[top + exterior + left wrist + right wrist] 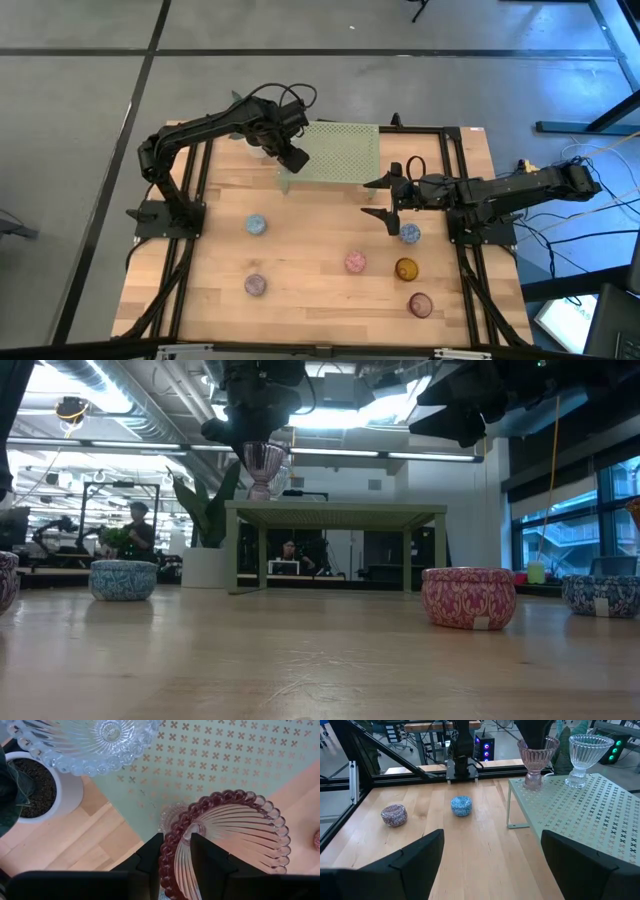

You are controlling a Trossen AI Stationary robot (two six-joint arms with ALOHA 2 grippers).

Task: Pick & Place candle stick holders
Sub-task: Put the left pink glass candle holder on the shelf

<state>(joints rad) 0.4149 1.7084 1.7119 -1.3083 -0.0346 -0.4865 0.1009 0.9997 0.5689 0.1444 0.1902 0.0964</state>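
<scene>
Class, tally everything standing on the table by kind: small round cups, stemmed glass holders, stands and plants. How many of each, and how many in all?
Small round patterned cups on the bare wood: 4
Stemmed glass holders on the stand, one pink, one clear, and on the bare wood, one amber, one dark pink: 4
Pale green perforated stand: 1
Potted plant: 1
Total: 10

We are seeing a pale green perforated stand (pixel 340 152) sitting at the far edge of the wooden table (pixel 310 290), with a white pot of dark soil (pixel 37 790) standing just beside its corner. Across the room beyond, a person (pixel 138 525) is standing at a workbench and another person (pixel 289 553) is sitting behind the stand.
</scene>
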